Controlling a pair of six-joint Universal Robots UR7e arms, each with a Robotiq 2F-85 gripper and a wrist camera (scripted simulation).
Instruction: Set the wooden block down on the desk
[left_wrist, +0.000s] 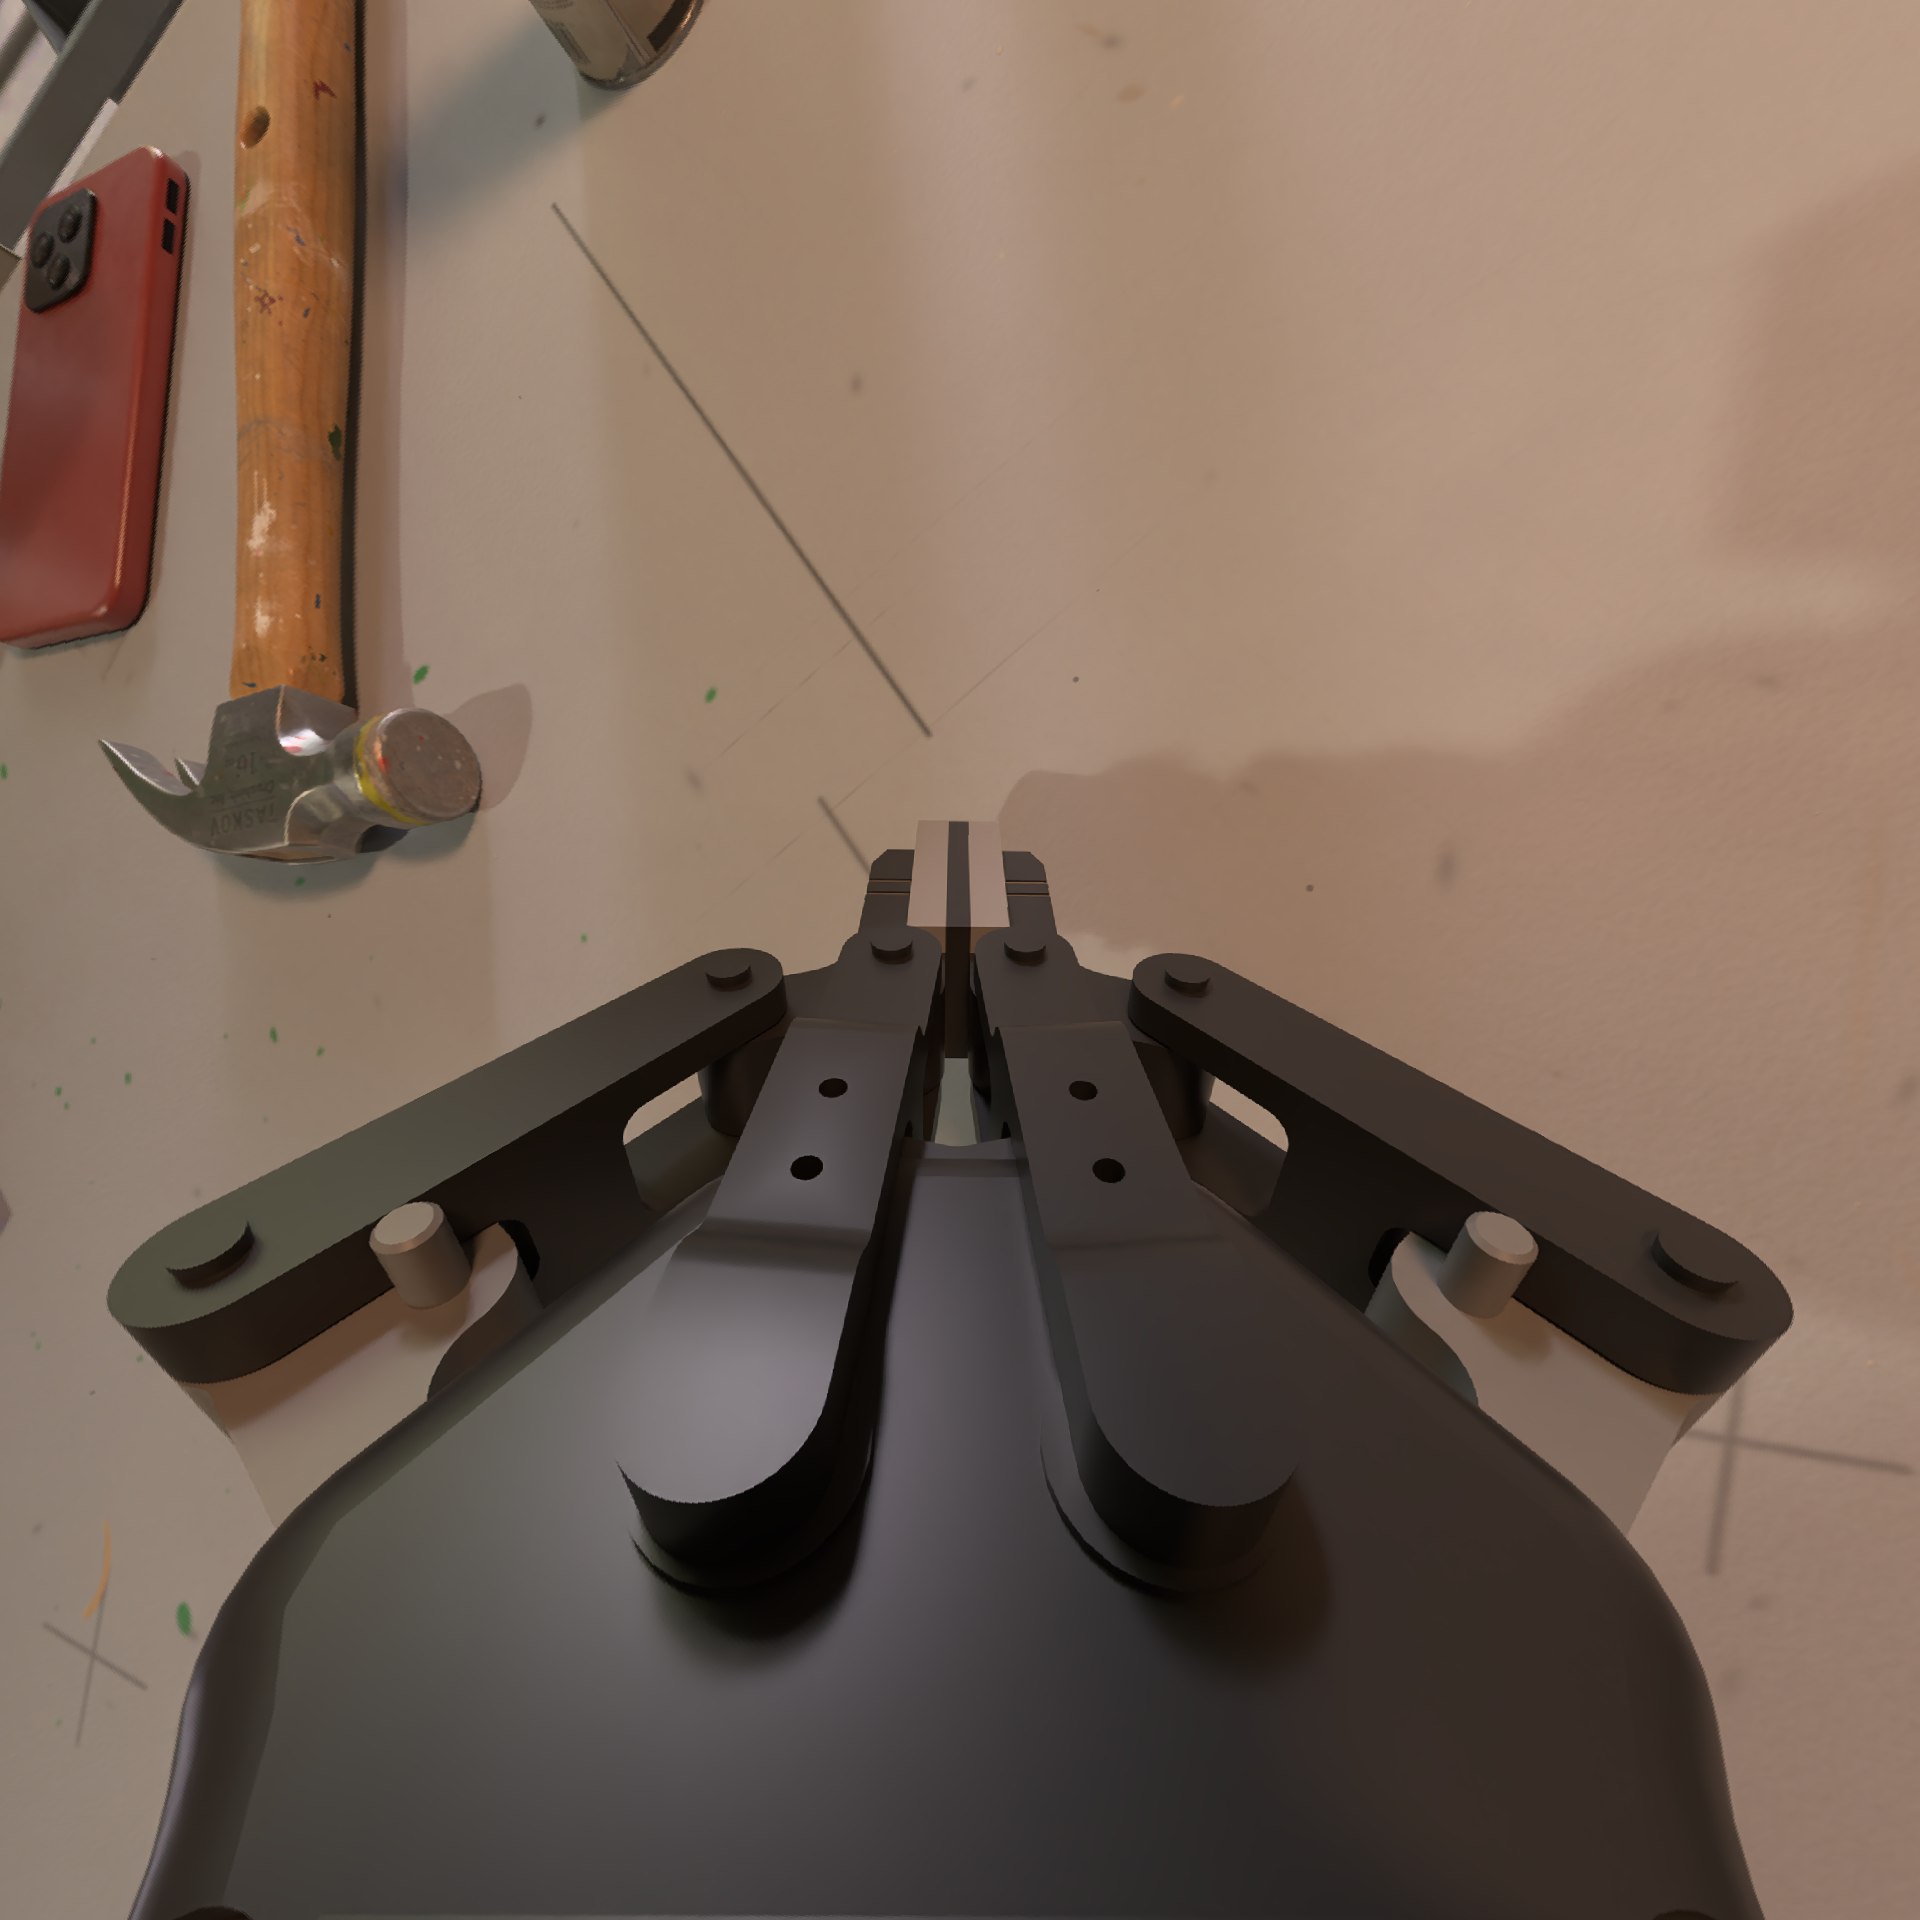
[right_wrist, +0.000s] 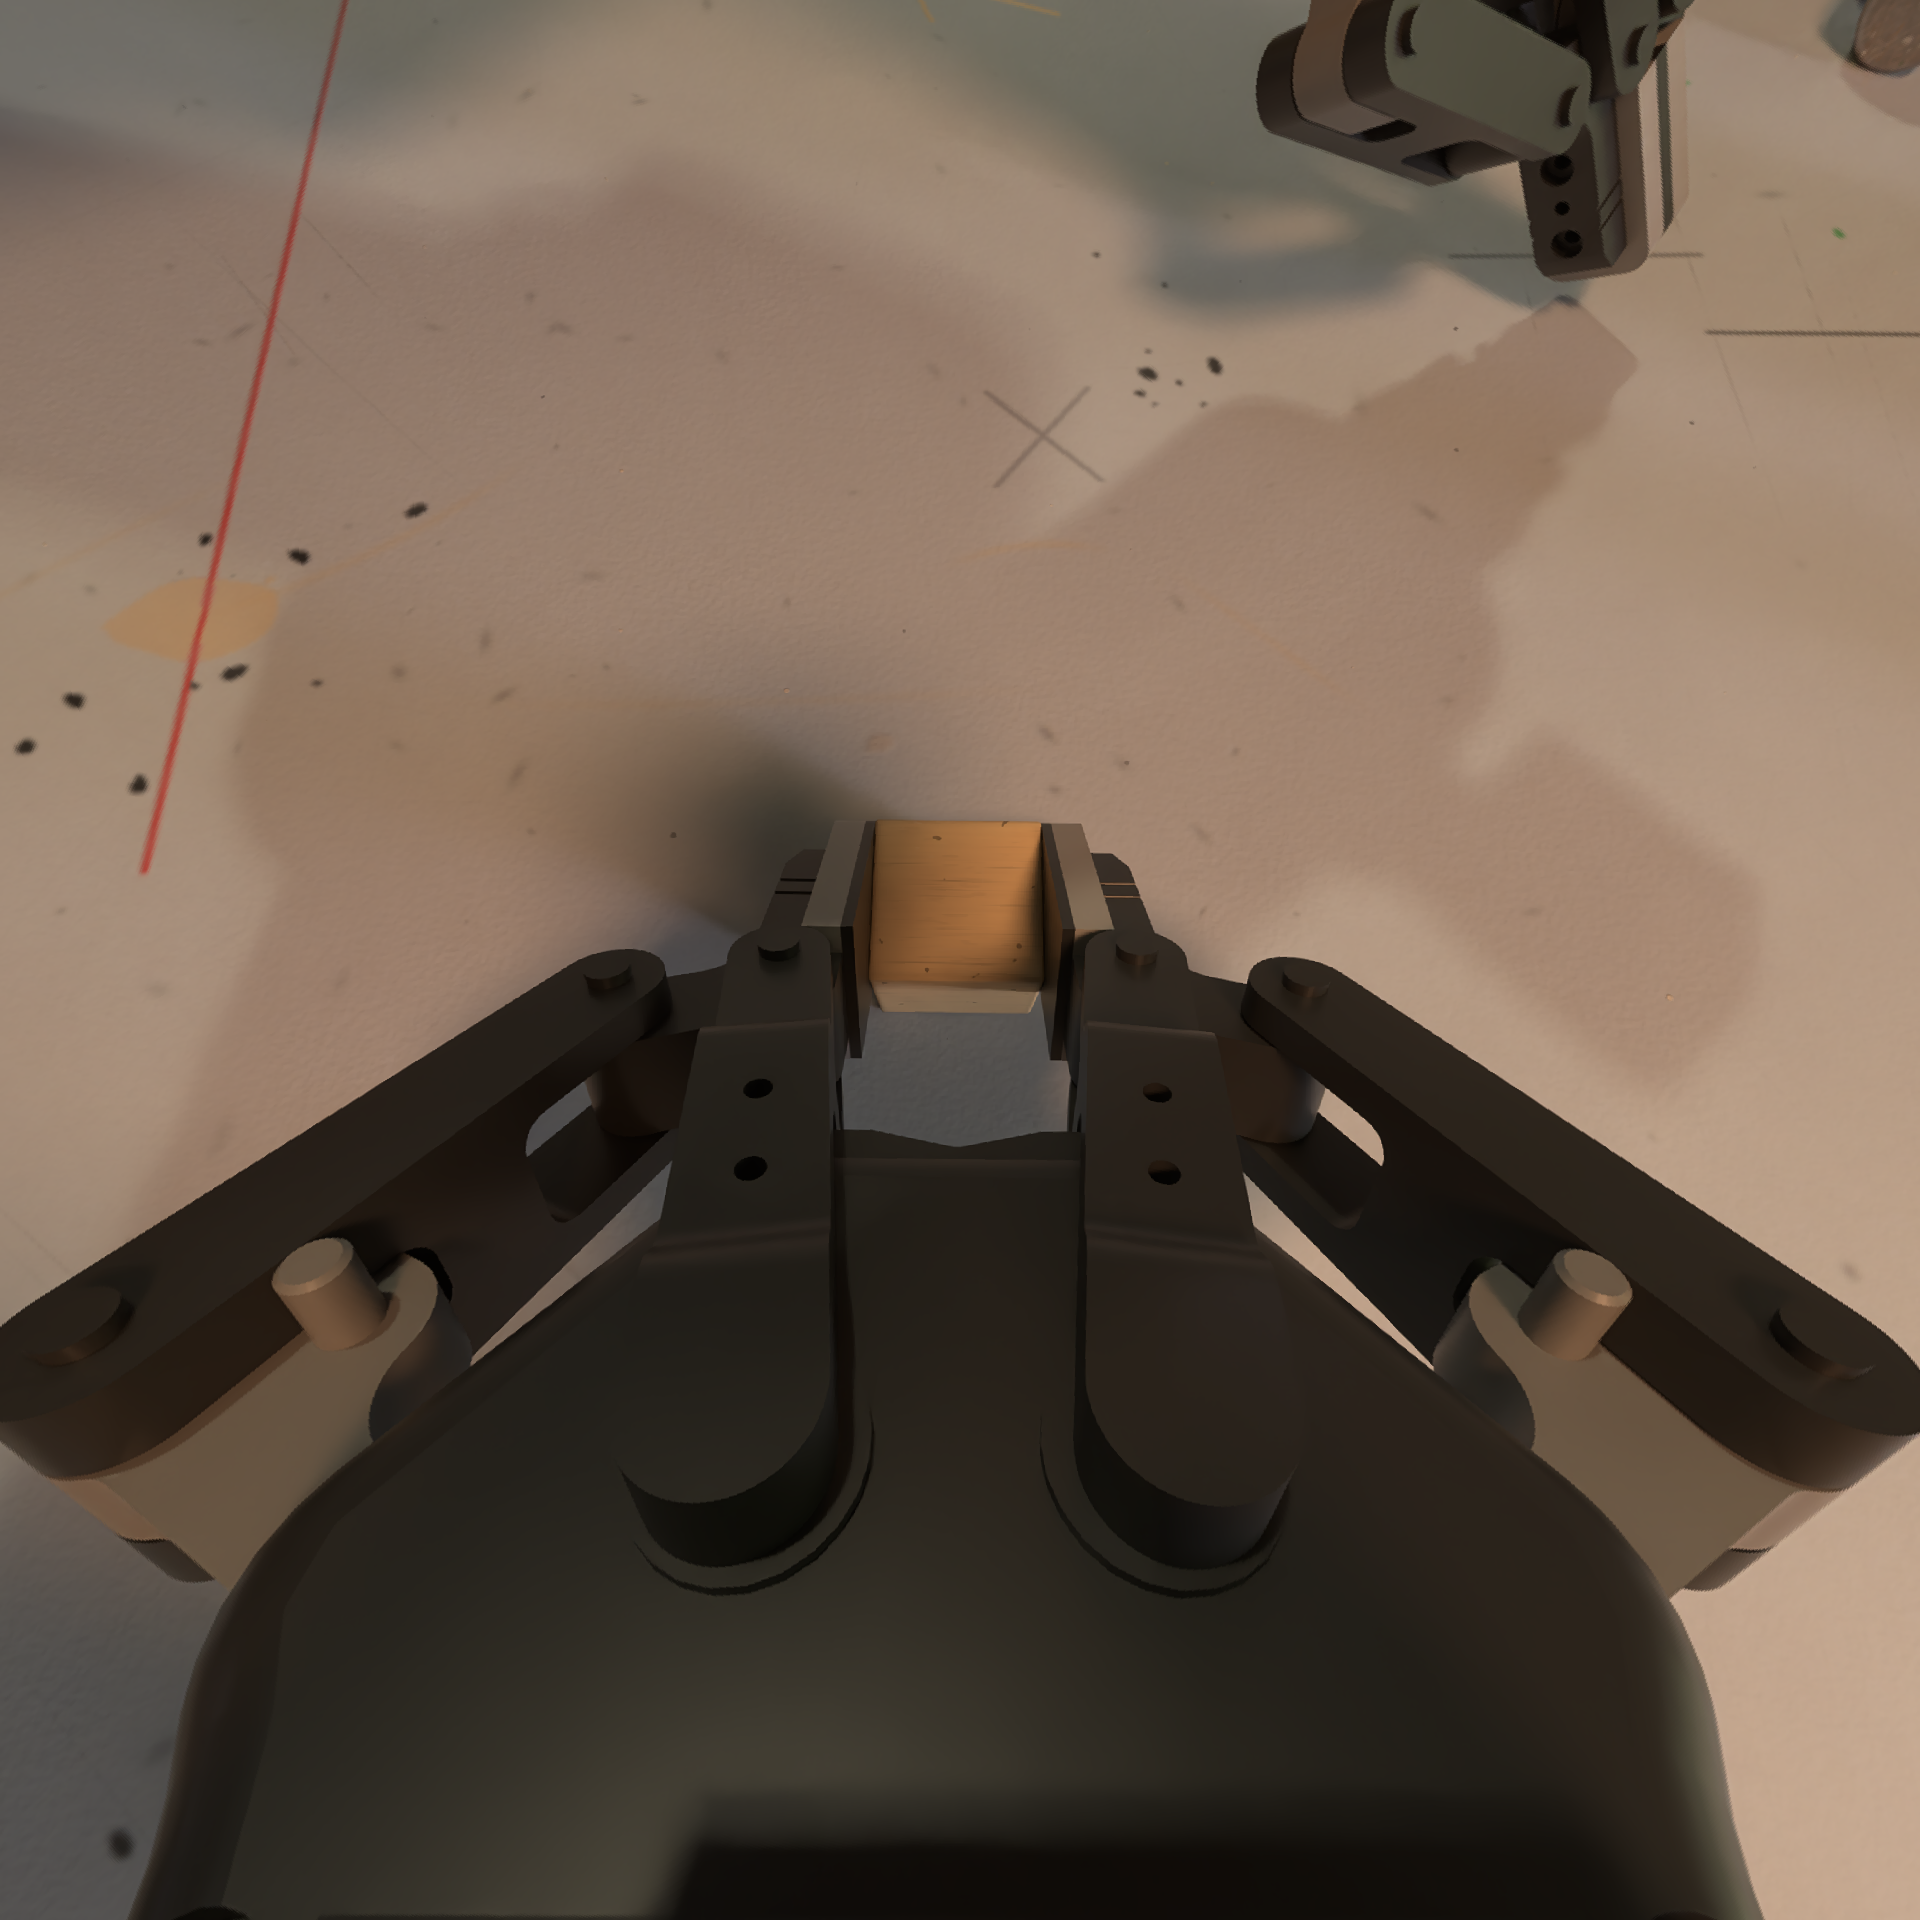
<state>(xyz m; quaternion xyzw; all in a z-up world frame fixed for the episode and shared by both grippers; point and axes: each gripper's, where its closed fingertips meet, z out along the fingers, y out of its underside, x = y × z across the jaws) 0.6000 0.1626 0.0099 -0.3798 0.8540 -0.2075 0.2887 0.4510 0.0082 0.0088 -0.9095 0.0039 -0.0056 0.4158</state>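
Observation:
In the right wrist view, my right gripper (right_wrist: 957, 873) is shut on a small light-brown wooden block (right_wrist: 956, 909), clamped between its two pads. The block hangs just above the pale, stained desk (right_wrist: 727, 468), with a dark shadow right under it. In the left wrist view, my left gripper (left_wrist: 958, 868) is shut with its pads pressed together and nothing between them, hovering over the desk (left_wrist: 1247, 416). The left gripper also shows far off at the top right of the right wrist view (right_wrist: 1600, 197).
A hammer (left_wrist: 296, 416) with a wooden handle and a red phone (left_wrist: 88, 405) lie at the left of the left wrist view. A metal can (left_wrist: 634, 36) sits at the top edge. A red line (right_wrist: 244, 436) and paint specks mark the desk.

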